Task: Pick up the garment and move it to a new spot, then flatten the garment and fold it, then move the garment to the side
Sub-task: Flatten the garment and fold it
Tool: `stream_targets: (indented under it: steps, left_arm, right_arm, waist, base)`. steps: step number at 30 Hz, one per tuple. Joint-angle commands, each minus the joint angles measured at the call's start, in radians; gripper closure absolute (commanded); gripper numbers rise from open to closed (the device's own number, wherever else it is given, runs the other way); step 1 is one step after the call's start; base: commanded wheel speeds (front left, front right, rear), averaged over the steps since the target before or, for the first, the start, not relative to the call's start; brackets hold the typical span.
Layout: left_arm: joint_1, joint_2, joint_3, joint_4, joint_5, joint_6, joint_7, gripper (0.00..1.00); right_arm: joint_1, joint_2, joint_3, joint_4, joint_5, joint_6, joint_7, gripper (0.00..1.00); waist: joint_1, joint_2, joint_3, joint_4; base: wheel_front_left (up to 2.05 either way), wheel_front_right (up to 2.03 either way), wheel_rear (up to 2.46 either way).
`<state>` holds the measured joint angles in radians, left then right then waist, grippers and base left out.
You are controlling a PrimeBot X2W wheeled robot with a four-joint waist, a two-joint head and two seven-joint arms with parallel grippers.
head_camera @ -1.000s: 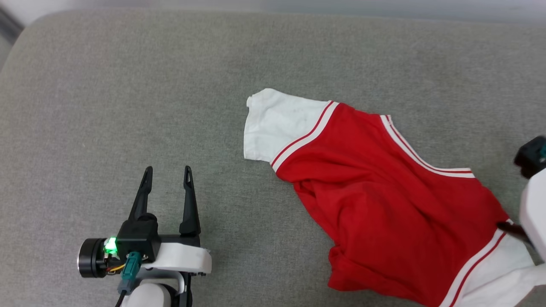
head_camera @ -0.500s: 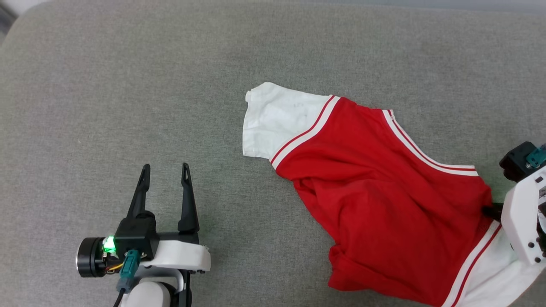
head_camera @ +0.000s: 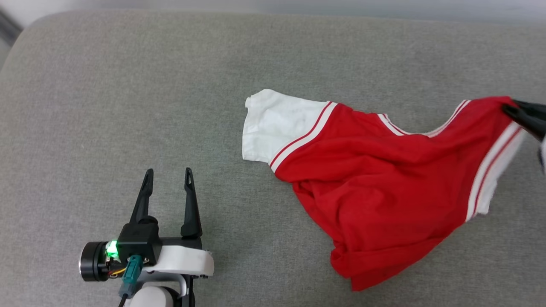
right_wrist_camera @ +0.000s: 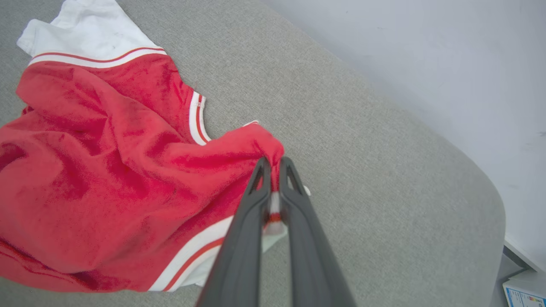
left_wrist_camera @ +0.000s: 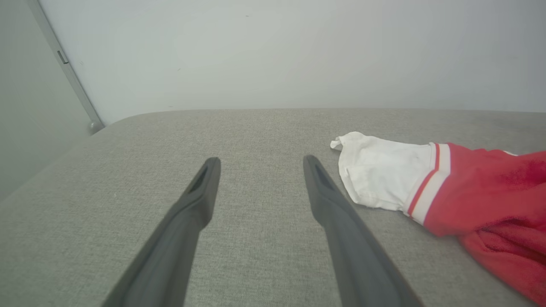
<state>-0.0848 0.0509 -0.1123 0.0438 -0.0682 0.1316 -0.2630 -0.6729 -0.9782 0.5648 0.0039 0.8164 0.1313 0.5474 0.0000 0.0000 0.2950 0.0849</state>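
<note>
The garment (head_camera: 375, 179) is a red T-shirt with white striped sleeves, lying crumpled on the grey cushion. Its right shoulder is lifted off the fabric, while the left white sleeve (head_camera: 277, 125) still rests flat. My right gripper (head_camera: 509, 108) is shut on the red cloth at that raised shoulder, at the right edge of the head view. In the right wrist view my right gripper (right_wrist_camera: 274, 164) pinches a bunched fold of the garment (right_wrist_camera: 106, 170). My left gripper (head_camera: 167, 175) stands open at the lower left, well apart from the shirt. The left wrist view shows my left gripper (left_wrist_camera: 260, 164) empty, the garment (left_wrist_camera: 426, 183) to its right.
The grey cushion (head_camera: 128, 85) spreads wide around the shirt, with a rounded corner at the far left. A pale wall (left_wrist_camera: 277, 51) rises behind it. Past the cushion's edge, a white box corner (right_wrist_camera: 524, 290) shows.
My right gripper has shut on the shirt's right shoulder and raised it up and away from me. The right sleeve now hangs from the grip. The left arm has stayed put.
</note>
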Motion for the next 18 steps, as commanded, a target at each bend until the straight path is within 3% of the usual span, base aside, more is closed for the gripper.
stream_targets:
  steps: [1, 10, 14, 17, 18]
  left_arm:
    - [-0.016, -0.001, -0.007, -0.004, -0.005, -0.002, -0.002, 0.0]
    - [-0.066, -0.001, -0.038, 0.003, -0.019, 0.007, -0.002, 0.0]
    - [-0.078, -0.001, -0.042, 0.006, -0.014, 0.013, -0.002, 0.0]
    - [-0.088, -0.001, -0.037, 0.008, -0.003, 0.011, -0.002, 0.0]
    - [-0.091, 0.001, -0.032, 0.008, 0.0, 0.007, -0.002, 0.0]
  right_arm:
    - [-0.042, 0.05, 0.009, 0.014, -0.022, -0.001, 0.023, 1.0]
    - [-0.197, 0.285, 0.197, 0.262, -0.097, -0.001, 0.091, 1.0]
    - [-0.2, 0.339, 0.306, 0.404, -0.081, -0.001, 0.093, 1.0]
    - [-0.196, 0.356, 0.352, 0.461, -0.066, -0.001, 0.033, 1.0]
    - [-0.205, 0.356, 0.361, 0.47, -0.067, -0.001, -0.001, 0.78]
  waist:
    - [0.0, 0.0, 0.021, 0.016]
    - [0.0, 0.0, 0.086, 0.067]
    - [0.0, 0.0, 0.092, 0.075]
    - [0.0, 0.0, 0.081, 0.072]
    - [0.0, 0.0, 0.074, 0.067]
  base:
    - [0.0, 0.0, 0.0]
    - [0.0, 0.0, 0.0]
    - [0.0, 0.0, 0.0]
    - [0.0, 0.0, 0.0]
    - [0.0, 0.0, 0.0]
